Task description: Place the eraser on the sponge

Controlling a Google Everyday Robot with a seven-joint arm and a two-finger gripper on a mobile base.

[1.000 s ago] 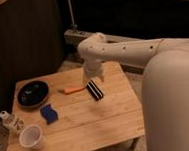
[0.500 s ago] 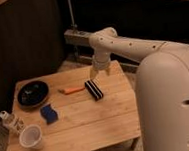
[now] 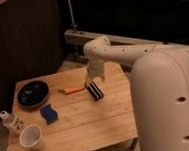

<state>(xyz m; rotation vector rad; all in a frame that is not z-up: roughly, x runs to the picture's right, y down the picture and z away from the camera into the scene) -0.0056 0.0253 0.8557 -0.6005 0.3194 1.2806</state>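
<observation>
The eraser [image 3: 95, 90], a black block with white stripes, lies on the wooden table [image 3: 88, 126] right of centre. My gripper [image 3: 91, 80] hangs at the end of the white arm, directly over the eraser's far end, well above it and not touching it. The blue sponge [image 3: 48, 113] rests flat on the table to the left, well apart from both the eraser and the gripper, with nothing on top of it.
An orange stick [image 3: 72, 89] lies just left of the eraser. A black round dish [image 3: 32, 92] sits at the table's far left. A white cup [image 3: 30, 137] and a small bottle [image 3: 9, 121] stand near the front left corner. The robot's white body [image 3: 166, 103] fills the right side.
The arm's wrist swung slightly right and up half a second ago, then came back down over the eraser. Eraser and sponge have not moved.
</observation>
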